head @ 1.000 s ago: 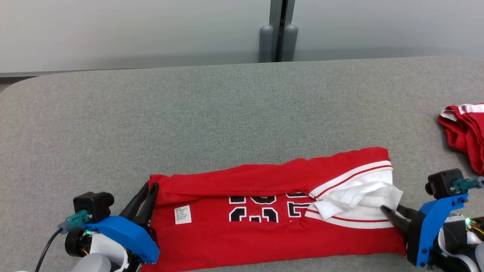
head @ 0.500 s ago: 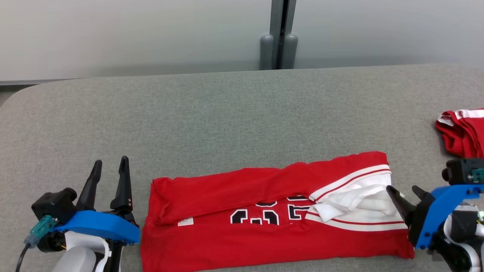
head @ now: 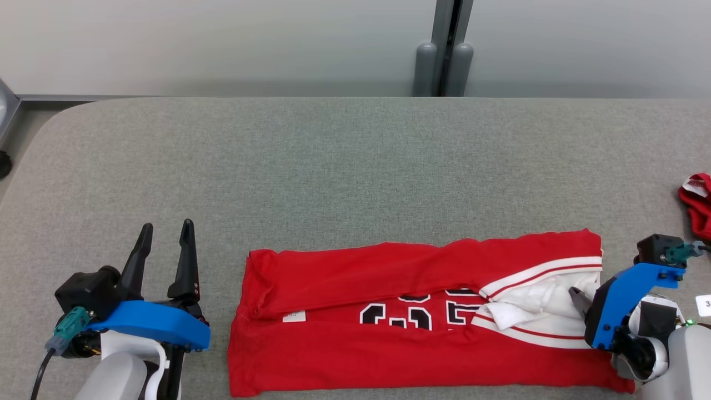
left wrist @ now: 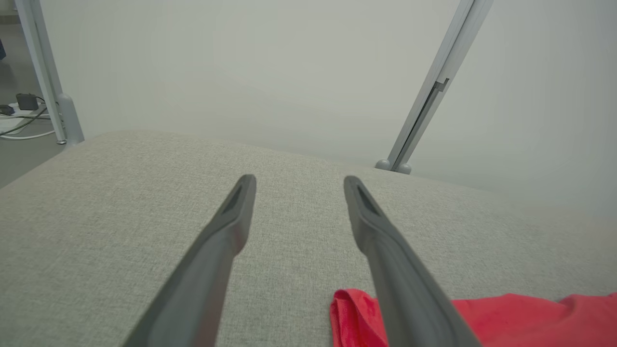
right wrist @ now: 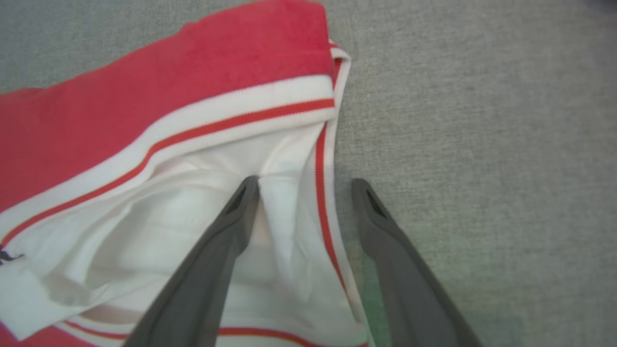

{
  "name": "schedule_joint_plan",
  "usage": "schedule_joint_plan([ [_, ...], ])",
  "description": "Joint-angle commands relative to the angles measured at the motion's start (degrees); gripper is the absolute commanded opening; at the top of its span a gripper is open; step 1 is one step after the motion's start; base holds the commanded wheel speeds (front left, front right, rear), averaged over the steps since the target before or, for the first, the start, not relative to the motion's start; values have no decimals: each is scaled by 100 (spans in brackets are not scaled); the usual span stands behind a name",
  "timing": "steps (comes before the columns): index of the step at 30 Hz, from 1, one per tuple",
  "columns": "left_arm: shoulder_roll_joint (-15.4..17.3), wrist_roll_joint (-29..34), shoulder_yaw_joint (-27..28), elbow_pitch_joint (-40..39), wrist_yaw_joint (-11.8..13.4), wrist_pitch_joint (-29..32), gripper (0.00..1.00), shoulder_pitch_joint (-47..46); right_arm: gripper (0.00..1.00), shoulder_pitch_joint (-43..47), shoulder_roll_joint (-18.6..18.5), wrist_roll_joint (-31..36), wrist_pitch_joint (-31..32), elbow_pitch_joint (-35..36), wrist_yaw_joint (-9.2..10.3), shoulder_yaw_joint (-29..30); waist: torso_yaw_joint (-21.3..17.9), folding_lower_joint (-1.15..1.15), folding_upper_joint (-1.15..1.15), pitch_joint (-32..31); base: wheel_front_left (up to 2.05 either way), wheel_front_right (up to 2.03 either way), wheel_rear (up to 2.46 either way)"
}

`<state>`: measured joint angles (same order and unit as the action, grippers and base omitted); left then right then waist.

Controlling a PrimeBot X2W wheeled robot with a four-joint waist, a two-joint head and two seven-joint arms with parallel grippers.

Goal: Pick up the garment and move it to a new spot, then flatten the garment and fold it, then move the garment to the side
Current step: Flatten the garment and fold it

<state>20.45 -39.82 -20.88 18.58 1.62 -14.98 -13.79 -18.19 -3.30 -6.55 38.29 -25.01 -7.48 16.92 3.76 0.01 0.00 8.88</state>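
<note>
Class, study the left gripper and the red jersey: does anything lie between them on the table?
Nothing visible does. The left gripper stands open to the left of the red jersey, apart from it, with bare grey table between them.

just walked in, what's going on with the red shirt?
A two-armed robot is folding a red jersey with white trim and black numbers on a grey fabric table. It lies folded into a long band. Both grippers are open, holding nothing: the left gripper sits beside its left end, the right gripper over its white-trimmed right end.
</note>
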Motion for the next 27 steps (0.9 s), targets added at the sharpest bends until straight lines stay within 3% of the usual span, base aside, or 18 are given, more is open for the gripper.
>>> schedule_joint_plan([
  [1, -4, 6, 19, 14, -18, -24, 100, -27, 100, 42, 47, -20, 99, -184, -3, -53, 10, -1, 0, -7, 0, 0, 0],
  [3, -2, -8, 21, 24, -35, -24, 100, 24, 100, 100, 94, -159, 181, -318, -10, -237, 21, -1, 0, -28, 0, 0, 0],
  [4, 4, -12, 22, 27, -40, -24, 100, 41, 66, 131, 102, -238, 211, -341, -11, -339, 20, -1, 0, -36, 0, 0, 0],
  [5, 15, -18, 30, 30, -49, -24, 100, 61, 13, 159, 117, -355, 184, -316, -17, -444, 13, -1, 0, -47, 0, 0, 0],
  [6, 33, -28, 53, 36, -53, -25, 100, 83, 0, 186, 119, -437, 140, -264, -16, -534, -9, -1, 0, -59, 0, 0, 0],
  [13, 49, -28, 95, -125, 38, -24, 100, 254, 0, 441, -187, -461, -68, 529, -1, -534, -178, -1, 0, -170, 0, 0, 0],
  [22, 32, -12, 38, -399, 181, 23, 100, 435, 0, 946, -681, 197, 382, 2120, -2, 523, -245, -1, 0, -292, 0, 0, 0],
  [27, 49, 14, -22, -522, 221, 64, 100, 510, 0, 1123, -538, 342, 808, 2777, -2, 790, -220, -1, 0, -359, 0, 0, 0],
])
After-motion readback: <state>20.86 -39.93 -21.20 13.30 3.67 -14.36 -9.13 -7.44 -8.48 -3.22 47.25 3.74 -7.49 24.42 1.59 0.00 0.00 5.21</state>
